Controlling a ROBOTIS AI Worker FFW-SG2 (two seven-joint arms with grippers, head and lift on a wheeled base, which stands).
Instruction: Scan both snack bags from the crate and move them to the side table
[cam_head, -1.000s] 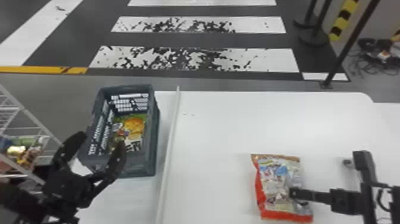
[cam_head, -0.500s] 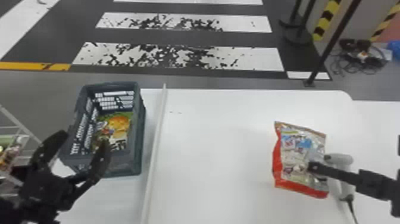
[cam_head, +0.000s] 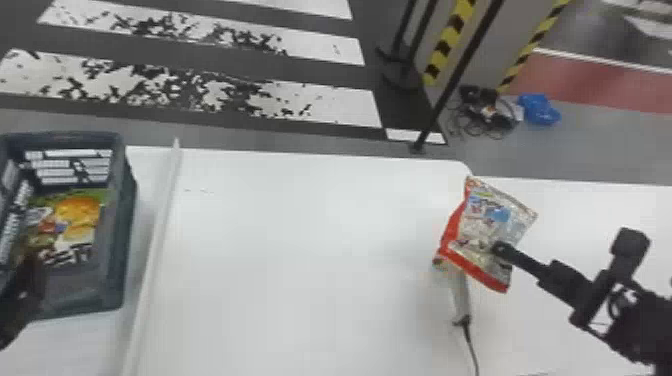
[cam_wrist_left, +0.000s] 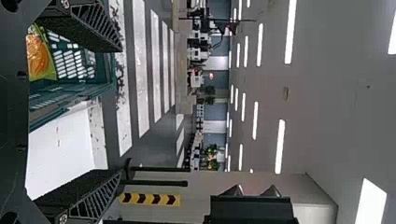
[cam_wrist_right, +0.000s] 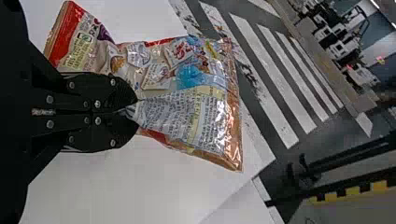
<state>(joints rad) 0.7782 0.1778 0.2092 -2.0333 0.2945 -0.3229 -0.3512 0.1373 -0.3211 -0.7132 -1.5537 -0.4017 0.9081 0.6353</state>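
Head view, between three and four o'clock: one bag (cam_head: 487, 215) is held by the right gripper (cam_head: 500, 247), over the white table (cam_head: 300, 250). By the right wrist view, the fingers of the right gripper (cam_wrist_right: 135, 112) are closed together on this bag, and its film is pinched into folds. Just past four o'clock, the scanner (cam_head: 461, 295) is partly covered by the bag, and its cable (cam_head: 470, 345) is led toward five. At nine, the second bag (cam_head: 77, 220) is contained in the crate (cam_head: 129, 225). Near eight, the left gripper (cam_head: 25, 295) is seen by the crate; in the left wrist view its fingers are spread apart, with nothing gripped between.
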